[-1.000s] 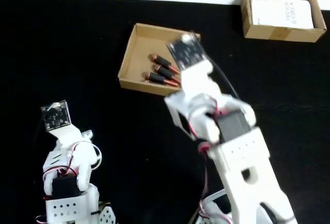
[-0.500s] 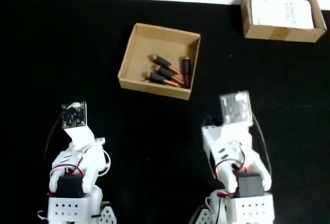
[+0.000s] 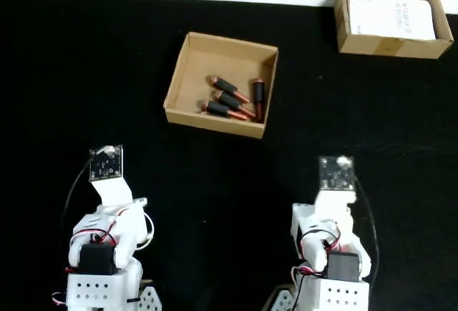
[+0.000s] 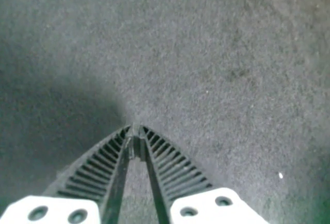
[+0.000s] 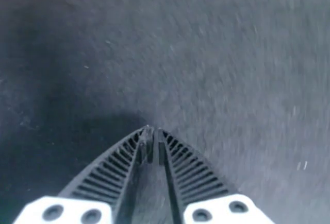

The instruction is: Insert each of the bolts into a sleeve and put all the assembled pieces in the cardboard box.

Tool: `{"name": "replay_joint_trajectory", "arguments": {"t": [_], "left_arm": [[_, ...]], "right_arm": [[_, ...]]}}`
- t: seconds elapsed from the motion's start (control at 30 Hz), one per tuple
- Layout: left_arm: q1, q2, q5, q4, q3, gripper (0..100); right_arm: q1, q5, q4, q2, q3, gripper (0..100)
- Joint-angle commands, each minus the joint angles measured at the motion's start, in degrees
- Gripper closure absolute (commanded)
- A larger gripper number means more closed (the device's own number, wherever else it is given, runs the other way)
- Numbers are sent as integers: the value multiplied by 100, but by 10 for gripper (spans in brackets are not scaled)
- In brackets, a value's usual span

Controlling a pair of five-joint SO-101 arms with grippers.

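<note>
Your right arm has pulled back from over the cardboard box to the table's near edge. The right gripper and left gripper are clenched, empty. Four assembled pieces lie in the box near the far edge; the job looks finished.

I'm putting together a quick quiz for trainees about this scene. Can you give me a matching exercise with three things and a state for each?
Things:
1. middle cardboard box
2. corner box
3. left gripper

States:
A. shut, above bare black cloth
B. holds four assembled pieces
C. holds white paper

Pairs: 1-B, 2-C, 3-A
</note>
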Motion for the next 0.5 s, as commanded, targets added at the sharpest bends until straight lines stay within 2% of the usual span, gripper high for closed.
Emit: {"name": "replay_joint_trajectory", "arguments": {"t": [0.0, 0.1, 0.47], "left_arm": [[163, -13, 9, 211, 101, 991], [242, -13, 9, 695, 101, 991], [-75, -13, 18, 686, 101, 991]], "right_arm": [[119, -202, 259, -13, 611, 991], [163, -211, 374, -13, 760, 991], [233, -176, 374, -13, 752, 991]]}}
